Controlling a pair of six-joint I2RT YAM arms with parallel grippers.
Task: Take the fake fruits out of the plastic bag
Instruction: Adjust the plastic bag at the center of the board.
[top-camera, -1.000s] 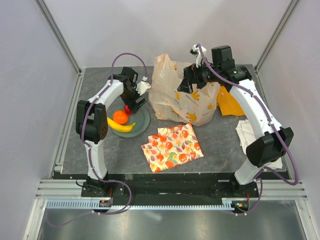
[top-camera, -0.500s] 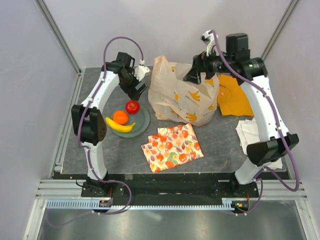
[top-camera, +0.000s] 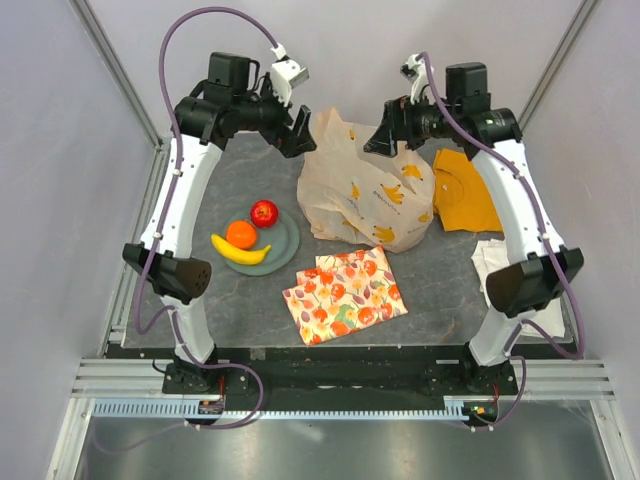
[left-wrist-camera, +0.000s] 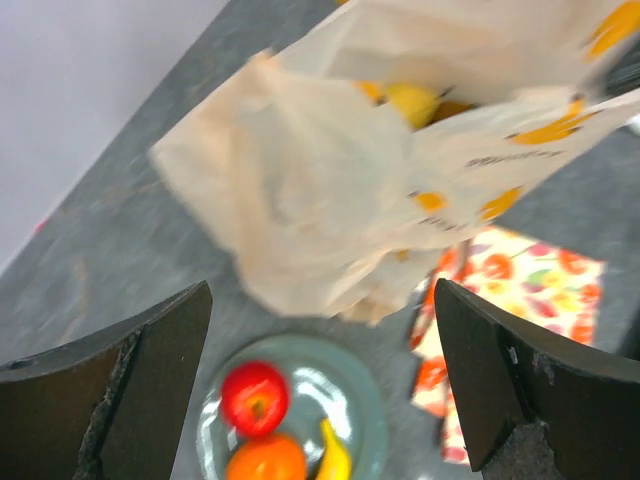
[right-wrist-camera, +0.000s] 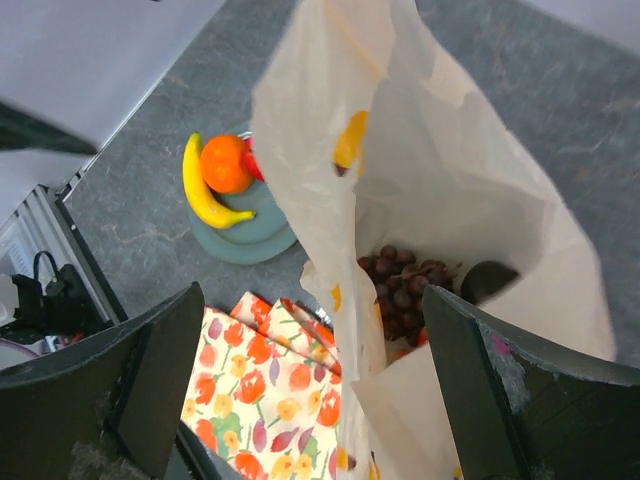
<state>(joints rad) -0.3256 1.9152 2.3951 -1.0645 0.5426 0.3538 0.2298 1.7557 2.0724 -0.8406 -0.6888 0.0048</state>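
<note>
Holds nothing in either left gripper (top-camera: 297, 135) or right gripper (top-camera: 383, 138), both spread wide above the plastic bag (top-camera: 365, 195) slumped on the surface (top-camera: 230, 300). Shows a grape bunch (right-wrist-camera: 405, 285) and lemon (left-wrist-camera: 412, 100) inside: probably light, glossy, slippery. Calls for pinching the knobbly grapes, clear of the flimsy film.
</note>
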